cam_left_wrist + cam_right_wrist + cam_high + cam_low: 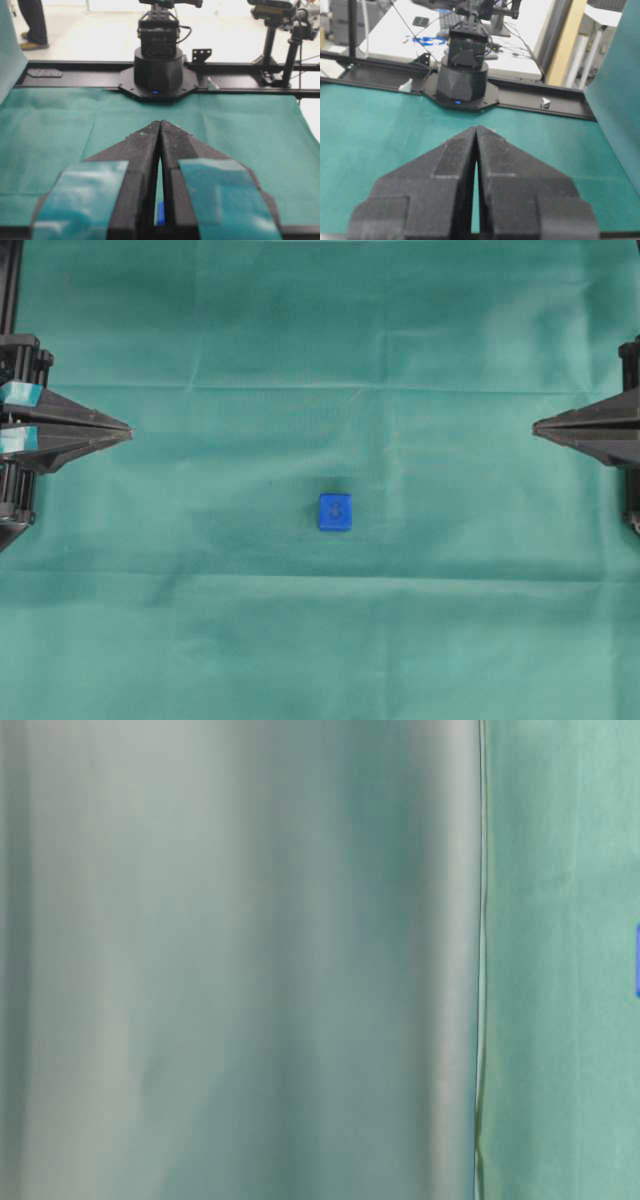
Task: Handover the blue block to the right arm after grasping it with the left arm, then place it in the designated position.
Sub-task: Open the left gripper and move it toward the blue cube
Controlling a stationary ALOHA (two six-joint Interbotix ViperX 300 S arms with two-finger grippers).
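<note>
blue block [336, 511]: sitting flat on the green cloth [320, 640], pretty much mid-desk, a bit toward the bottom of the overhead view, faint mark on its top face. Nothing touching it.

left end effector [128, 431]: parked at the left edge, well apart from the block, teal-taped fingers [145, 150] pressed together at the tips, holding nothing. A thin sliver of blue shows through the gap low in its wrist view.

right end effector [536, 426]: parked at the right edge, plain black fingers [457, 150] pressed together too, nothing in them.

table-level view: mostly blurry green fabric, just a bit of blue at the right edge.

background: each wrist view looks across the cloth at the other arm's round black base [157, 70].
</note>
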